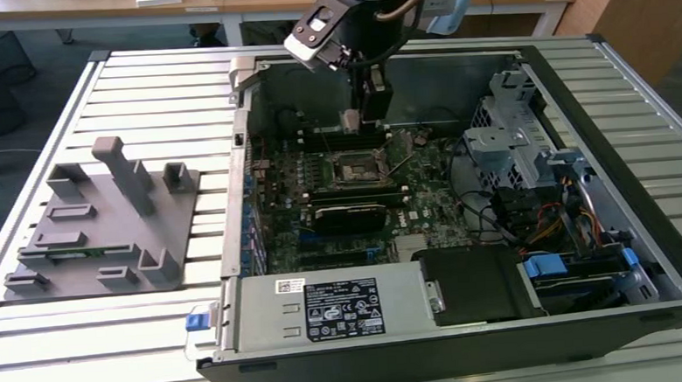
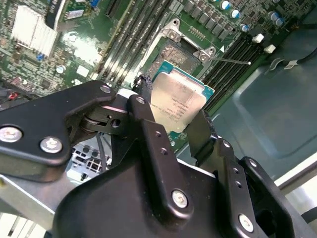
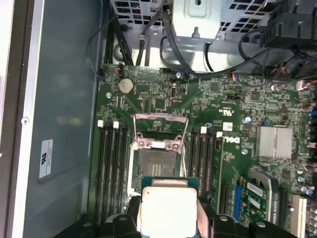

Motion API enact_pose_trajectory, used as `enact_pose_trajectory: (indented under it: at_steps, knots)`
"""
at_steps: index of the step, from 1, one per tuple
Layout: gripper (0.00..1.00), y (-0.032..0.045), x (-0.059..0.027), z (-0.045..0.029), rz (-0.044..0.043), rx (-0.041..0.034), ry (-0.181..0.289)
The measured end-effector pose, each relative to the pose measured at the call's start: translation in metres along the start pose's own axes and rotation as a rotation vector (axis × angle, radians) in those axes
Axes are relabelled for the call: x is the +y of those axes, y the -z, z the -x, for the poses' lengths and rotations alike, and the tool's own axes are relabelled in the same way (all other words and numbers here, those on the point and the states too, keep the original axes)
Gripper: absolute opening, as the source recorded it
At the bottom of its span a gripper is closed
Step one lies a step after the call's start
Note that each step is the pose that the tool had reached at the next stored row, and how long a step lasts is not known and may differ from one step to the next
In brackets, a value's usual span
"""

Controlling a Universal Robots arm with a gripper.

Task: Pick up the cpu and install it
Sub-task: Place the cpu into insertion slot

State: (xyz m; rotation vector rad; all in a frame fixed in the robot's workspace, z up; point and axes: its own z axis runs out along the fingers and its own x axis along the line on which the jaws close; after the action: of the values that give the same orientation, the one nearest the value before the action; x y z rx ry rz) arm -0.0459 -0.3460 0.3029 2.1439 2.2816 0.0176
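Note:
My gripper [image 1: 358, 120] is shut on the cpu [image 1: 350, 120], a small flat square chip with a silver-white top. I hold it by its edges inside the open computer case, a little above the motherboard. In the second wrist view the cpu [image 2: 178, 101] sits between the black fingers [image 2: 204, 133], tilted over the board. The open socket [image 3: 156, 166] with its raised metal load plate [image 3: 161, 128] lies just beyond the cpu [image 3: 168, 208] in the first wrist view. In the exterior view the socket [image 1: 355, 167] is below and slightly nearer than the gripper.
The grey plastic fixture [image 1: 98, 226] stands on the slatted table at the exterior view's left. Memory slots [image 3: 111, 163] flank the socket. A black heatsink block [image 1: 348, 215], drive cage [image 1: 513, 138], cables and power supply [image 1: 330, 310] crowd the case.

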Motion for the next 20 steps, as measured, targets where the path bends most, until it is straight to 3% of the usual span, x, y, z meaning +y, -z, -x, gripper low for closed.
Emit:
enact_pose_trajectory:
  at_steps: [6,16,20]
  knots:
    - [0.53,-0.01,0.0002,-0.0066,0.0001,0.0003,-0.005]
    - [0.53,-0.0277,0.0,-0.0073,0.0009,0.0002,-0.005]
    - [0.53,-0.0296,0.0008,-0.0077,0.0009,0.0001,-0.005]
